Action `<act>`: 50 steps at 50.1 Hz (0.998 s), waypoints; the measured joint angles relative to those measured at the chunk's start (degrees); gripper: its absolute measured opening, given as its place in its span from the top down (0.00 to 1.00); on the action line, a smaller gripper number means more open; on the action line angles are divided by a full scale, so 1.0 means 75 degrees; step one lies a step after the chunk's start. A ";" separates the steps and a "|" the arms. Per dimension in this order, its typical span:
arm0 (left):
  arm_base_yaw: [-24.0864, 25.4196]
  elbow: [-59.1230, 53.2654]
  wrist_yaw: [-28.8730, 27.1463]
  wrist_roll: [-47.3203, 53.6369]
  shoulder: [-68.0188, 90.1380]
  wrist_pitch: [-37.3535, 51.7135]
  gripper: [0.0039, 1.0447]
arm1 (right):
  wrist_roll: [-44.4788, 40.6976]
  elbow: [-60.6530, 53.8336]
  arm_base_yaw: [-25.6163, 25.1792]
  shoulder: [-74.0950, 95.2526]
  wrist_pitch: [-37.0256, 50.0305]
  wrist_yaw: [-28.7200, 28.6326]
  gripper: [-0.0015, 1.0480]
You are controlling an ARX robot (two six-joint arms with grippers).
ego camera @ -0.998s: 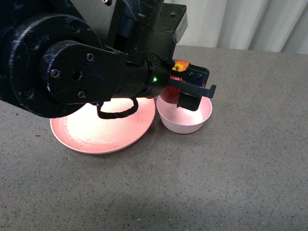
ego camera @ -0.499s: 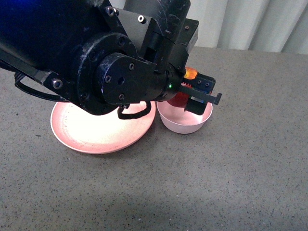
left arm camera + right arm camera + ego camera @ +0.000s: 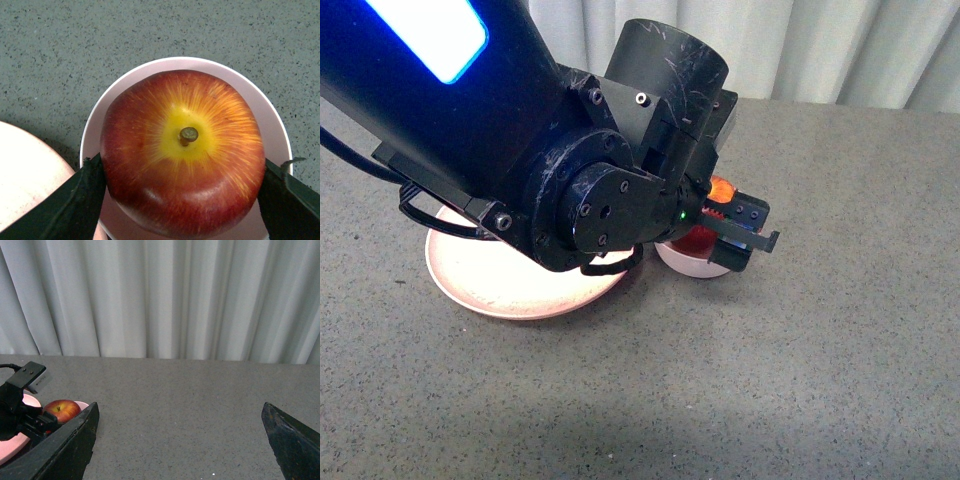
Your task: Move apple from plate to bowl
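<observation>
The glossy red apple (image 3: 182, 150), yellow around its stem, is held stem-up between the two dark fingers of my left gripper (image 3: 183, 172), which is shut on it. It hangs low inside the pale pink bowl (image 3: 150, 70) and fills most of it; whether it touches the bottom is hidden. In the front view the left gripper (image 3: 730, 235) and arm cover most of the bowl (image 3: 692, 263) and the apple (image 3: 700, 238). The salmon-pink plate (image 3: 490, 285) lies just left of the bowl with nothing on its visible part. My right gripper (image 3: 180, 415) is open over bare table, far from the apple (image 3: 61, 409).
Everything stands on a grey speckled tabletop (image 3: 820, 350). A pale curtain (image 3: 165, 295) hangs along the table's far edge. The bulky left arm (image 3: 470, 130) fills the upper left of the front view and hides part of the plate.
My left arm has come down and forward with the apple, lowering it from just above the bowl's rim into the bowl. The arm now hides more of the bowl.
</observation>
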 joint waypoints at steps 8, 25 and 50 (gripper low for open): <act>0.0000 0.0012 -0.0061 -0.0082 -0.0003 0.0003 0.07 | 0.0000 0.0000 0.0000 0.0000 0.0000 0.0000 0.09; 0.0230 -0.1137 -0.0332 -0.0729 -0.1274 0.0799 0.06 | 0.0000 0.0000 0.0000 0.0000 0.0000 0.0000 0.09; 0.0586 -0.4092 -0.2798 -0.0434 -0.2509 0.4771 0.24 | 0.0000 0.0000 0.0000 0.0000 0.0000 -0.0009 0.09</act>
